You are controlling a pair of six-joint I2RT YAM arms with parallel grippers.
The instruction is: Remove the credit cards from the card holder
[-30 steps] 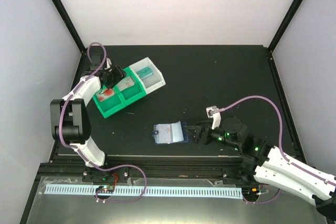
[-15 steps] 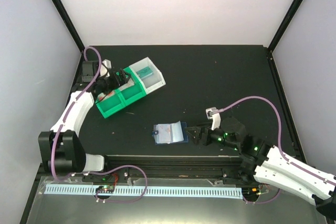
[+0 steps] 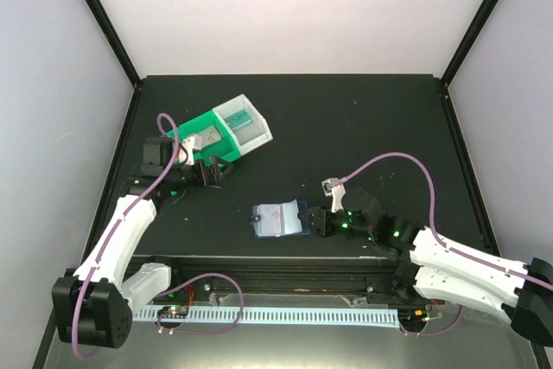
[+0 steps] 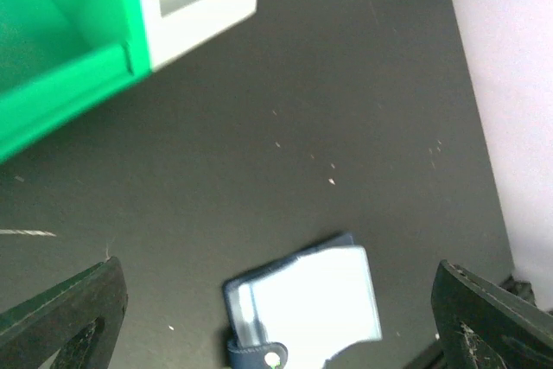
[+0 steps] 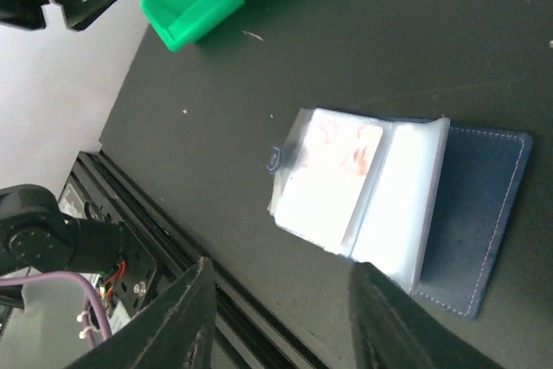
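Card holder (image 3: 278,218) lies flat and opened on the desk (image 3: 371,127), near the front edge and between the two arms, with its dark blue flap on the side toward the right arm. One credit card (image 5: 328,170) with reddish marks shows through the clear sleeve; I cannot tell whether more sit behind it. Right pincer (image 3: 314,219) is well above the desk, coming down toward the holder, jaws moderately apart and holding nothing; it is not yet touching the flap. Left pincer (image 3: 212,170) sits near the green tray (image 3: 207,120), well apart from the holder, jaws spread wide and empty. Judged step: approach, before any card is drawn. To do it well, the right pincer should press or pinch the dark flap only, keeping off the clear sleeve so the card can slide. The left pincer should narrow before descending, take the exposed card edge at the sleeve's mouth, and pull flat along the desk in line with the pocket. Risk: the light holder drags along if it is not pinned.
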